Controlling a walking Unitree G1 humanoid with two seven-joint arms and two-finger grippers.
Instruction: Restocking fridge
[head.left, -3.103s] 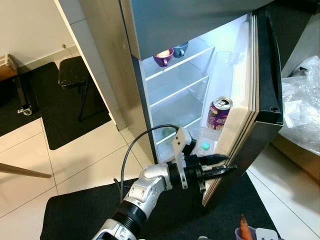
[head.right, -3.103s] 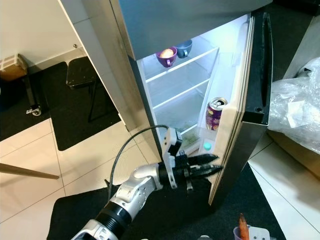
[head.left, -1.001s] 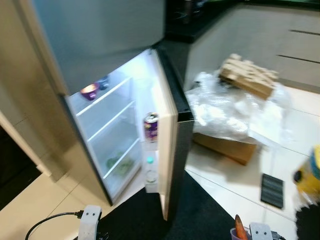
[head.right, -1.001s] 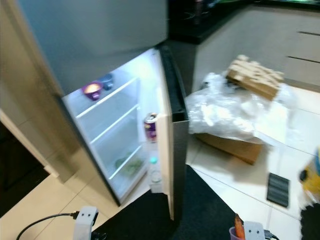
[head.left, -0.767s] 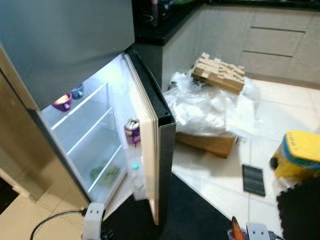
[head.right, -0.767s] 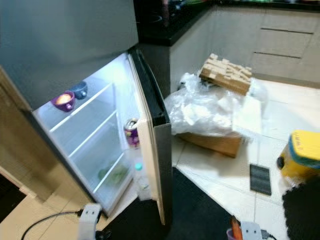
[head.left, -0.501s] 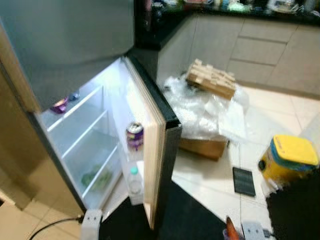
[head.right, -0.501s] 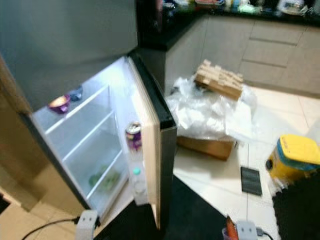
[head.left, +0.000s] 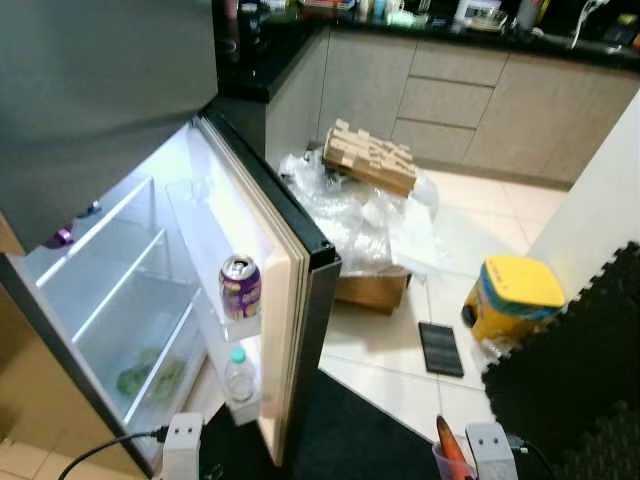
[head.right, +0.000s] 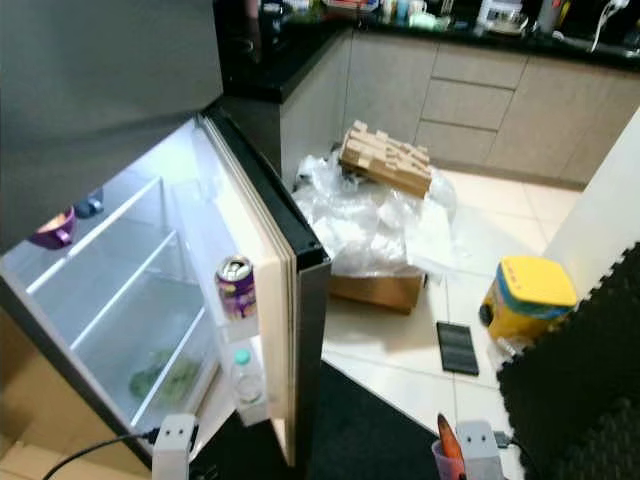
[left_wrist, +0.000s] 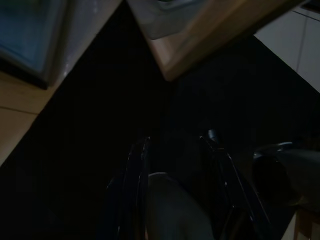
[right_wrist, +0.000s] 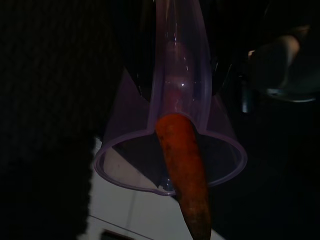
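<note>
Item carried: carrot (right_wrist: 184, 165), orange, standing in a clear purple cup (right_wrist: 170, 145). The right tool (right_wrist: 175, 75) is clamped on the cup's wall, its dark fingers on either side of it. In the head views cup and carrot sit at the lower edge, on the robot's right, the carrot's long axis near upright with the tip poking above the rim (head.right: 446, 440).

Destination: fridge (head.left: 120, 300), lower compartment open and lit, door (head.left: 275, 290) swung out toward the robot. It lies ahead and to the left of the carried cup, so the open door's edge stands between the right tool and the shelves. The right arm holds the load; the left arm is the nearer one to the opening.

Door rack: purple can (head.left: 240, 287) above, clear bottle (head.left: 239, 375) below. Interior: cups (head.right: 52, 230) on the top shelf, greens (head.right: 160, 378) in the bottom.

Left tool (left_wrist: 175, 175): hangs low over the black floor mat (head.left: 360, 430), beside the door's lower corner, fingers narrowly parted and holding nothing.

Hard to make out: the cup's base and most of both arms are cut off by the frame edge; both wrist views are very dark; the fridge's left interior is cropped. Floor clutter to the right — plastic wrap and a box (head.left: 370, 225), yellow container (head.left: 512, 297) — is beside the open fridge door, only the yellow container well apart.
</note>
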